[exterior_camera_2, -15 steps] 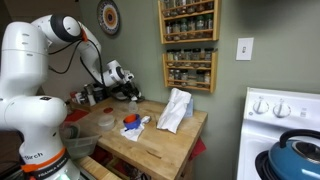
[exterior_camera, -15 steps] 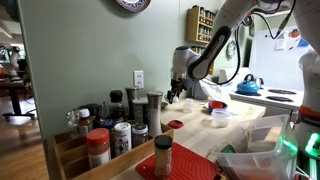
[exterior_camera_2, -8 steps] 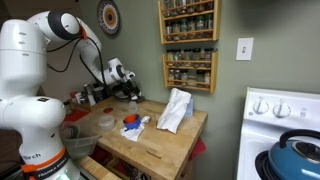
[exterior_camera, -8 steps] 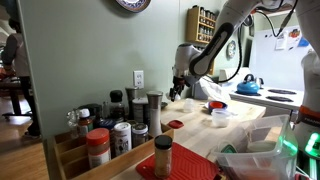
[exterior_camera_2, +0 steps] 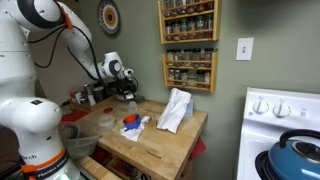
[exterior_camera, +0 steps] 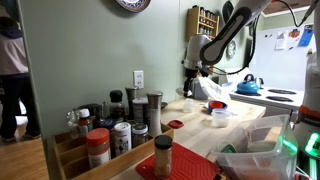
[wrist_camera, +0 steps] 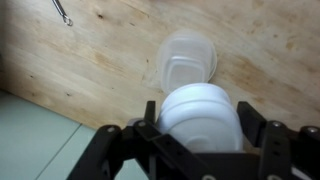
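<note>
In the wrist view my gripper (wrist_camera: 208,135) is shut on a white round plastic container (wrist_camera: 200,115), one black finger on each side of it. It hangs above a wooden counter (wrist_camera: 100,60), and a clear plastic lid or tub (wrist_camera: 187,55) lies on the wood just beyond it. In both exterior views the gripper (exterior_camera: 191,78) (exterior_camera_2: 125,90) is raised over the far end of the wooden counter (exterior_camera_2: 150,145), near the wall. The held container is too small to make out there.
Several spice jars (exterior_camera: 110,125) crowd the near end of the counter beside a red mat (exterior_camera: 185,168). A small white cup (exterior_camera: 219,117), a white cloth (exterior_camera_2: 175,110) and a blue item (exterior_camera_2: 130,122) lie on the wood. A stove with a blue kettle (exterior_camera_2: 297,155) stands beside the counter.
The arm has lifted and the gripper has shifted along the counter towards the stove, a little higher than before. A person in the background has moved.
</note>
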